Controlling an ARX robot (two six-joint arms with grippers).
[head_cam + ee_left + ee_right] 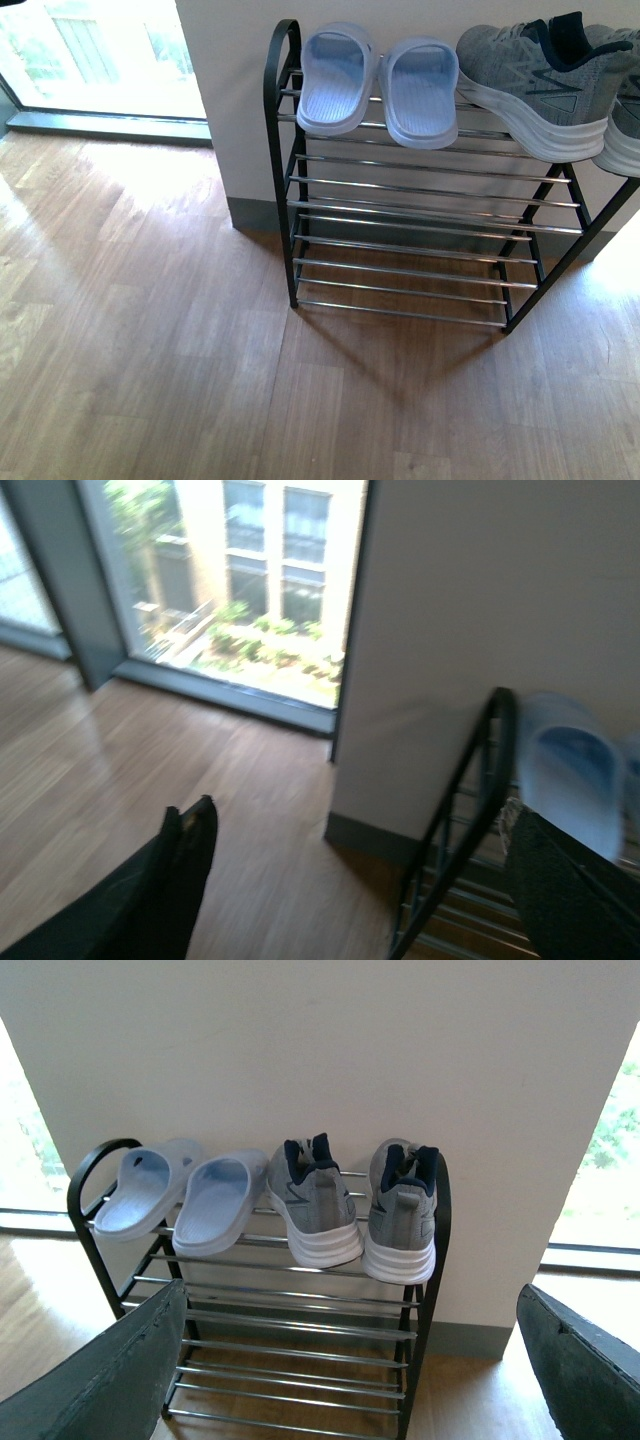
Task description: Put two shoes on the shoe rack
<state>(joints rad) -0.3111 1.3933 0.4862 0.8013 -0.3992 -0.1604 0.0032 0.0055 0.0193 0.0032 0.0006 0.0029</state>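
The shoe rack (400, 215) stands against a white wall, black frame with chrome rods. On its top shelf two pale blue slides (337, 78) (421, 90) lie at the left, with a grey sneaker (540, 80) and a second one (625, 120) to their right. The right wrist view shows both slides (140, 1200) (215, 1203) and both sneakers (312, 1205) (402, 1210), heels outward. My right gripper (350, 1293) hangs open in front of the rack, holding nothing. My left gripper (358, 815) is open and empty beside the rack's left end (480, 780), near a slide (570, 770). Only a tip of my left gripper shows in the front view.
The rack's lower shelves (400, 270) hold nothing. Wooden floor (150, 350) spreads in front and to the left. A floor-to-ceiling window (100, 50) lies left of the wall (230, 100), and another window (605, 1180) shows to the right.
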